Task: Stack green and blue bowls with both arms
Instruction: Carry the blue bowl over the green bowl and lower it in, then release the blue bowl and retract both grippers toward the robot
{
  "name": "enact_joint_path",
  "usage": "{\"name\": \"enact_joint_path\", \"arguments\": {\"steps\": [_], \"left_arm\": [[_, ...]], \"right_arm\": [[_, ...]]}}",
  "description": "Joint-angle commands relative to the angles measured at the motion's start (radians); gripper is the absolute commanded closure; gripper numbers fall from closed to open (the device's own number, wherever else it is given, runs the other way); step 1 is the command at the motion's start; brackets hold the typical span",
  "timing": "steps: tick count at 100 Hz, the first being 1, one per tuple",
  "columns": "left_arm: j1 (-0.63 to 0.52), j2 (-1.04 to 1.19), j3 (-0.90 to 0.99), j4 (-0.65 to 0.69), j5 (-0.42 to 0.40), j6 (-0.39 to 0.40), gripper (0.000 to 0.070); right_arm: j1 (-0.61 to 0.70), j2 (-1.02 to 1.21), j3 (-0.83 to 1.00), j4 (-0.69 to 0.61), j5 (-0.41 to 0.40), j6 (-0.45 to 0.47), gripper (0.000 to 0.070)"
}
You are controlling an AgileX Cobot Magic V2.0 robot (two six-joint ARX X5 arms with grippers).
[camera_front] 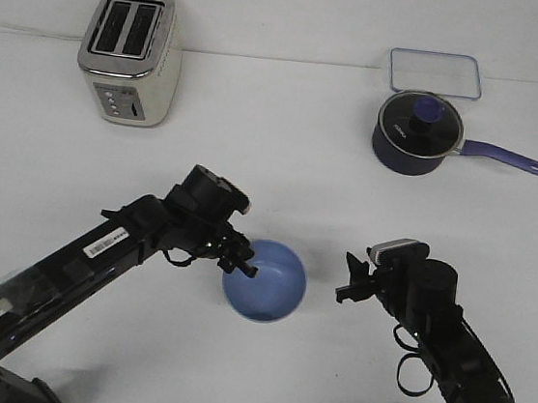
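Note:
The blue bowl is upright, near the front centre of the white table. My left gripper is at the bowl's left rim, its fingers touching or straddling the rim; I cannot tell whether it grips. My right gripper is to the right of the bowl, clear of it, with its fingers apart and nothing between them. The green bowl does not show in this view.
A silver toaster stands at the back left. A dark navy saucepan with a lid and a long handle pointing right stands at the back right. A clear rectangular lid lies behind it.

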Motion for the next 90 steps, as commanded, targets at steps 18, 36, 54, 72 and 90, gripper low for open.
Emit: {"name": "enact_joint_path", "arguments": {"steps": [18,36,54,72,90], "left_arm": [[-0.037,0.082,0.012,0.061,-0.051,0.035,0.0688],[-0.038,0.104,0.012,0.072,-0.066,0.042,0.0688],[-0.038,0.11,0.012,0.079,-0.066,0.045,0.0218],[-0.001,0.019,0.013,0.119,-0.097,0.045,0.0076],[0.101,-0.18,0.013,0.194,-0.267,0.047,0.0079]], "right_arm": [[0.005,0.001,0.001,0.01,-0.001,0.007,0.0419],[0.005,0.001,0.001,0.009,-0.001,0.007,0.0419],[0.005,0.001,0.001,0.009,-0.001,0.008,0.0419],[0.005,0.001,0.001,0.01,0.002,0.008,0.0419],[0.005,-0.008,0.001,0.011,0.014,0.004,0.0419]]}}
